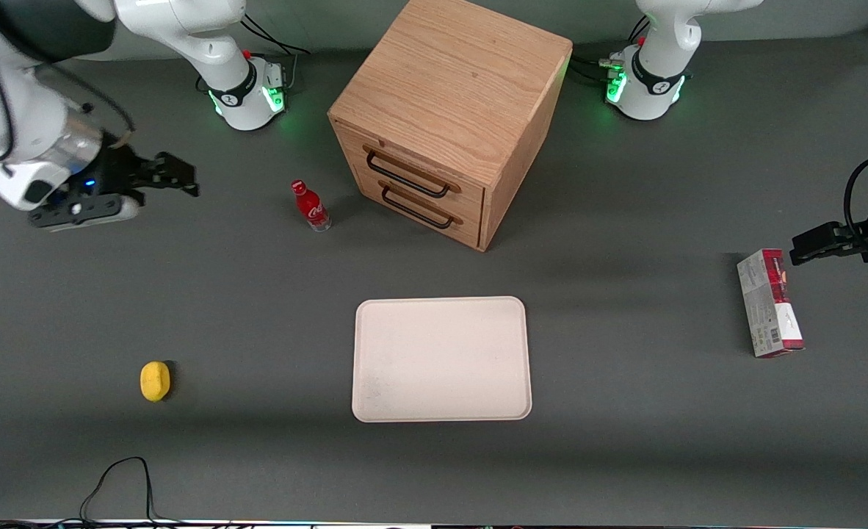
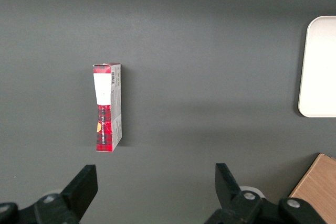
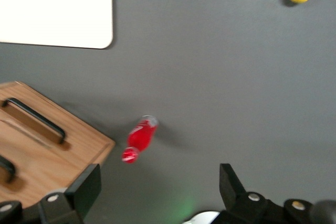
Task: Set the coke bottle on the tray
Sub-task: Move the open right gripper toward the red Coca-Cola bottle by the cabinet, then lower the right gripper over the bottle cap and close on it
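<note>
While the tool (image 3: pixel 155 190) hangs wide apart, coke bottle (image 1: pixel 311 206) and tray (image 1: pixel 442 358) rest on grey tabletop (image 1: pixel 258 294).

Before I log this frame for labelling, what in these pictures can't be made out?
- Drawer box: what is inside is hidden by its shut fronts; cut off by the edge in both wrist views.
- Coke bottle: its logo is too small in the front view and blurred in the right wrist view.
- Carton: print too small to read.
- Tray: cut off by the edge in both wrist views.
- Gripper, open above the table: its fingertips are cut off in the right wrist view.
</note>
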Controlling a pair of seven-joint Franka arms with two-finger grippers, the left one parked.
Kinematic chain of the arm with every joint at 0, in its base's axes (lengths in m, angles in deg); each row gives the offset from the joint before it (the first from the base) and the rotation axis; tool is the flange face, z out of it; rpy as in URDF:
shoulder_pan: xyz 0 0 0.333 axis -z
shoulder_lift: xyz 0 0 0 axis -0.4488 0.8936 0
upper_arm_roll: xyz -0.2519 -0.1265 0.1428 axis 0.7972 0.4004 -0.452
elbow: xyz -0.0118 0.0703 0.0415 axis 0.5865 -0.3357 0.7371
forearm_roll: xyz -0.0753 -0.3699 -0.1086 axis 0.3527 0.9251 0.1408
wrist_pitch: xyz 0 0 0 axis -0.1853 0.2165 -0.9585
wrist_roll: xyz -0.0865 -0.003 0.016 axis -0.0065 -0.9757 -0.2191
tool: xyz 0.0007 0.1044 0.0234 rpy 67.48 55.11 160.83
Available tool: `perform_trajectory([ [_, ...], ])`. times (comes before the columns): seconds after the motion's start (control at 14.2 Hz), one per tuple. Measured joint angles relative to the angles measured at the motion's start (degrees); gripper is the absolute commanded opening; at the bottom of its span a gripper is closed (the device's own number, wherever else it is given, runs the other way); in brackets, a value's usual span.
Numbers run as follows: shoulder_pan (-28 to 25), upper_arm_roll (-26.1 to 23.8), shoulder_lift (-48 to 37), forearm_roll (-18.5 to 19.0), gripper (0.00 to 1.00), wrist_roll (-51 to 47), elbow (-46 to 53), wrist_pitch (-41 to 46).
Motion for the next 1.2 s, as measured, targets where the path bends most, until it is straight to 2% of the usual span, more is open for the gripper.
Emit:
perform_trajectory([
  [0.14, -4.41, -0.08, -0.23, -0.03, 1.0, -6.89, 2.25, 3.62],
  [0.28, -7.07, -0.1, -1.19, -0.03, 1.0, -9.35, 3.23, 5.24],
  [0.49, -8.23, -0.01, -2.39, -0.52, 1.0, -11.11, 2.94, 6.39],
  [0.63, -8.64, 0.02, -3.07, -2.52, 1.0, -11.75, 0.85, 5.92],
  [0.77, -8.85, 0.02, -4.67, -3.06, 0.99, -11.8, -4.65, 2.34],
  [1.2, -14.62, 0.04, -15.69, -3.22, 0.99, -11.82, -33.37, -17.09],
])
